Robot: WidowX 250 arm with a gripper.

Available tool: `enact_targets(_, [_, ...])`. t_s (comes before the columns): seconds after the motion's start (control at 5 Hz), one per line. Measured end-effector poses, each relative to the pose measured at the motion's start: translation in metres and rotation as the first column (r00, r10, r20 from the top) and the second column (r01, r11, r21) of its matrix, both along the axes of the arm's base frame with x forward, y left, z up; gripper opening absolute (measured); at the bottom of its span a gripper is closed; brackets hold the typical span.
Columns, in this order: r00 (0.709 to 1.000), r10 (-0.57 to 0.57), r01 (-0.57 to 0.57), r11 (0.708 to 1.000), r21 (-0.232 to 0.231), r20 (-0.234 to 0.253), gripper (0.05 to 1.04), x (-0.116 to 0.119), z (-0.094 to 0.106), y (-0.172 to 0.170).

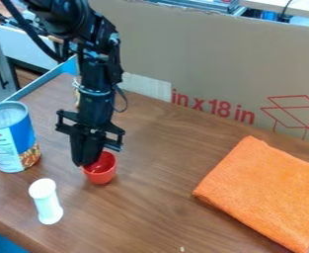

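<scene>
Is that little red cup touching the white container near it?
Apart. The camera view shows a strip of the brown tabletop between the red cup and the white container.

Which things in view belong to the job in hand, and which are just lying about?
In the job, going by the pincer's place:
- black pincer, down at the cup's rim
- small red cup, upright on the wooden table

Lying about:
- open can
- white waisted container, near the cup
- folded orange cloth
- cardboard behind
</scene>
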State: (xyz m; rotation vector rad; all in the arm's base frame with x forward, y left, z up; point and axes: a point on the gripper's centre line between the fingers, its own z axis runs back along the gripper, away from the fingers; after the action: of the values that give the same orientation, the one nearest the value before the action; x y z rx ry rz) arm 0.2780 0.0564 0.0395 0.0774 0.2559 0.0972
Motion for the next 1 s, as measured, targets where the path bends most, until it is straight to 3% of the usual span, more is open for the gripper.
enact_targets(0.2, [0.996, 0.023, -0.025, 0.999, 0.024, 0.090, 0.569, 0.000, 0.028, -0.004])
enact_targets(0.4, [0.993, 0.024, -0.026, 1.000, 0.016, 0.115, 0.871, -0.003, 0.036, -0.008])
enact_targets(0.6, [0.978, 0.027, -0.037, 0.998, 0.045, 0.208, 1.012, -0.001, 0.067, -0.006])
enact_targets(1.0, [0.922, -0.094, 0.066, 0.994, 0.088, 0.375, 1.008, 0.035, 0.115, 0.005])
